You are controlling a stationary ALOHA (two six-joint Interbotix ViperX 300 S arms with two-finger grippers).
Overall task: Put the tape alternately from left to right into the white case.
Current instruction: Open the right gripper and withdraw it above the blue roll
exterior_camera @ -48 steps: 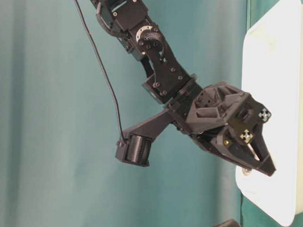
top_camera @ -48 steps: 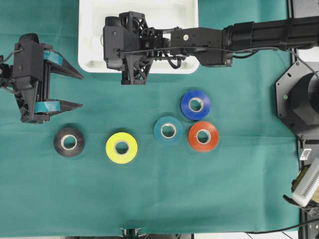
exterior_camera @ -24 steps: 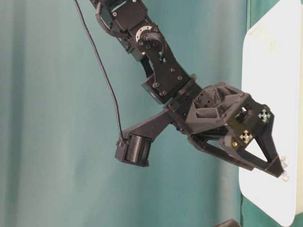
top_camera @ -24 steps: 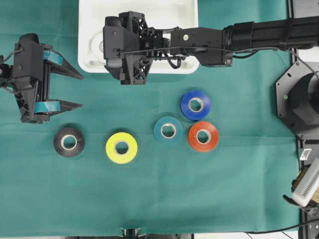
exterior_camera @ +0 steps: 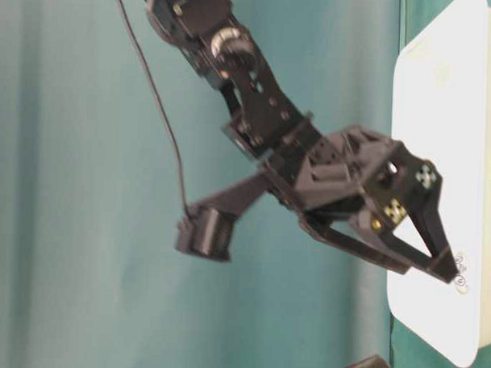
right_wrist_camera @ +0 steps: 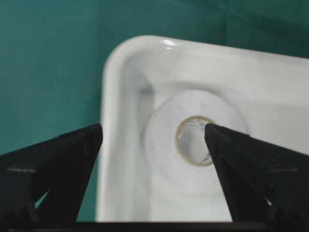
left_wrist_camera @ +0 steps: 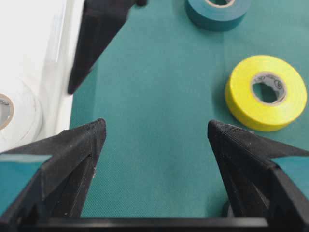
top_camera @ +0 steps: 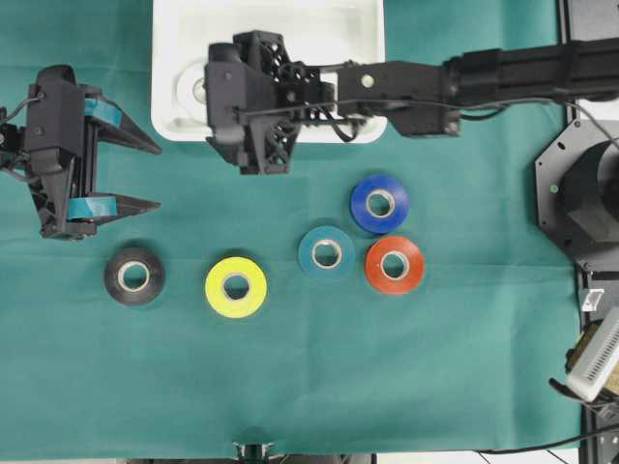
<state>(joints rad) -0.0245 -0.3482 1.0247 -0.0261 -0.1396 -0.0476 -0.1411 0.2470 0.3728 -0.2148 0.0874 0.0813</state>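
You've got the white roll [right_wrist_camera: 195, 145] lying flat in the left end of the white case [top_camera: 338, 24], so the right pincer [right_wrist_camera: 152, 140] just has to get out cleanly. Lift it straight up first, then pull it back, so a tip doesn't catch the roll or the rim.

Going left to right:

The left pincer [top_camera: 126, 174] hangs over the worktop [top_camera: 309, 387], just left of the case and above the black roll [top_camera: 133, 275]. Its tips are wide apart w/ nothing btwn them. I think black is the next one, so drop onto it w/ one tip each side.

Next come the yellow roll [top_camera: 236, 287], teal roll [top_camera: 326, 253], blue roll [top_camera: 379, 203] and orange-red roll [top_camera: 394, 265], all flat on the cloth, not yet in the case.

The right pincer sits over the case's left end. Its tips are wide apart too and grip nothing. The white roll lies loose below them. I can't tell if a tip touches it.
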